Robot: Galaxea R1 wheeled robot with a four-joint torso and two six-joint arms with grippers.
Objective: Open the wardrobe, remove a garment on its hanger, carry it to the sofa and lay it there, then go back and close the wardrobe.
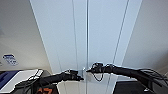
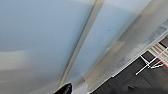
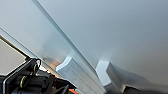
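The left end effector point(image 1: 79, 75) is a dark, blunt shape reaching up to the seam between the doors, its tip just beside the small white handles point(image 1: 84, 71). Whether it is clenched or released I cannot tell; in the left wrist view a single glossy black finger point(image 2: 65, 88) shows against the pale door. The right end effector point(image 1: 88, 70) comes in from the other side, a thin black point meeting the same handles, with a loop of cable point(image 1: 98, 75) hanging under its wrist. Its grip I cannot tell either. In the right wrist view the two handles point(image 3: 75, 72) stand out as chunky, squared white blocks with flat faces and hard edges, projecting side by side from the doors on either side of the seam.

The wardrobe point(image 1: 100, 32) fills the middle of the room ahead: tall, narrow, smooth matte white, both full-height doors shut, with a fine straight seam running down the centre. Its panels are flat and plain. The walls point(image 1: 20, 30) on both sides are a dull off-white. Low at the left lies a white and blue boxy thing point(image 1: 15, 77), too blurred to name. In the left wrist view the floor point(image 2: 125, 80) is dark, and thin white wire-like bars point(image 2: 150, 63) stand on it near the wardrobe's foot.
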